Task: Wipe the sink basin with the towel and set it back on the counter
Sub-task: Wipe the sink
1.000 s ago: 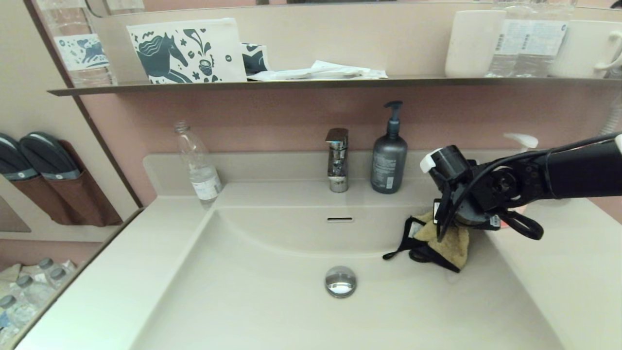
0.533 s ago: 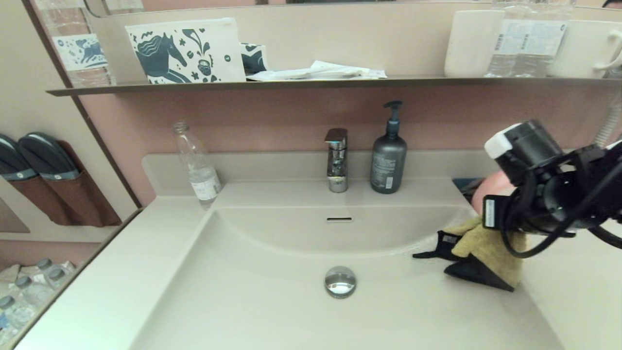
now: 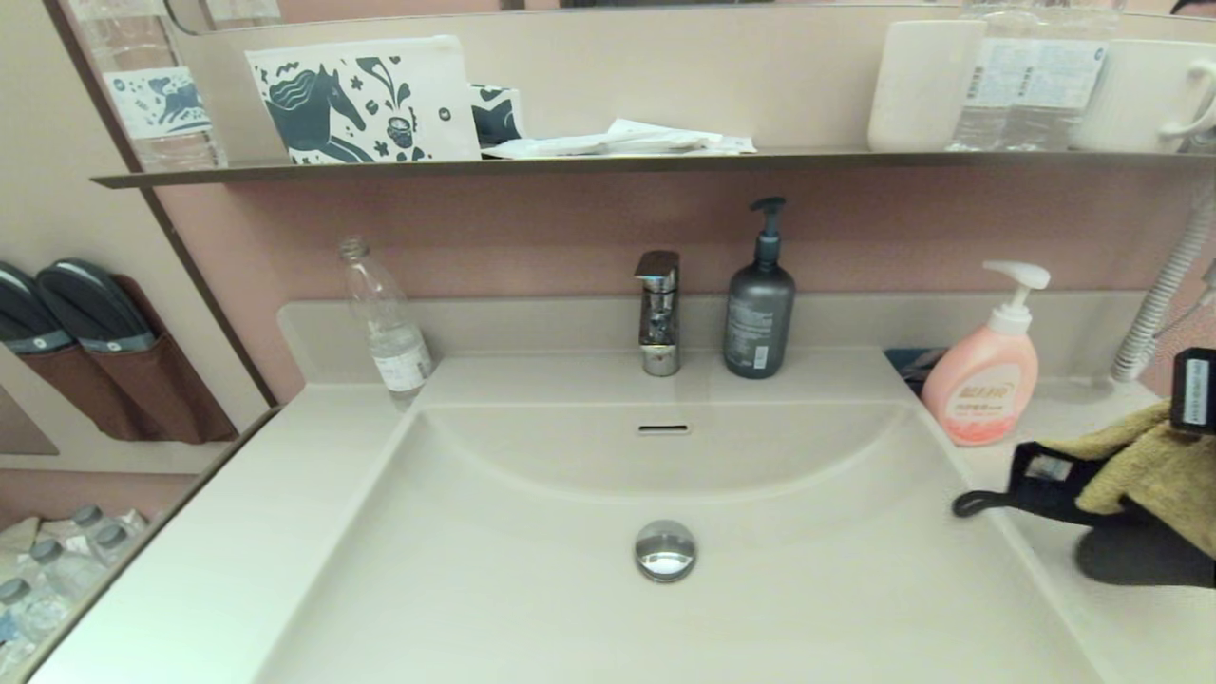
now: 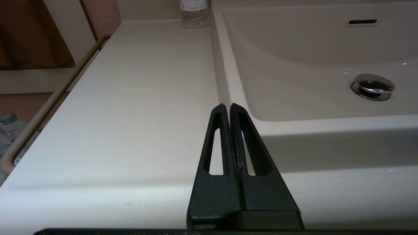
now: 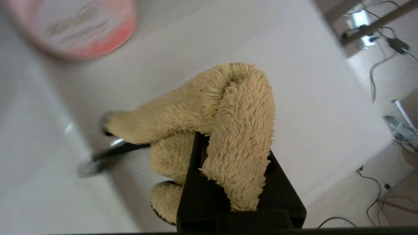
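Note:
The cream-white sink basin (image 3: 532, 532) lies bare, with its chrome drain plug (image 3: 665, 549) and overflow slot (image 3: 663, 428). The mustard-yellow towel (image 3: 1149, 465) hangs just above the right counter (image 3: 1064, 418), its black loop (image 3: 978, 501) trailing toward the basin rim. My right gripper (image 5: 212, 137) is shut on the towel (image 5: 228, 107), whose folds bulge over and hide the fingertips; in the head view only a black part of the wrist shows at the right edge. My left gripper (image 4: 227, 106) is shut and empty, parked low over the left counter (image 4: 130, 98) beside the basin's front corner.
A pink soap bottle (image 3: 983, 389) stands on the right counter just behind the towel. A grey pump bottle (image 3: 760, 313) and the tap (image 3: 658, 313) stand at the back, a clear bottle (image 3: 389, 328) at the back left. A white hose (image 3: 1159, 294) hangs at the far right.
My right gripper has carried the towel out of the basin's right side, up and to the right, over the right counter. The arm has mostly left the head view, uncovering the pink bottle.

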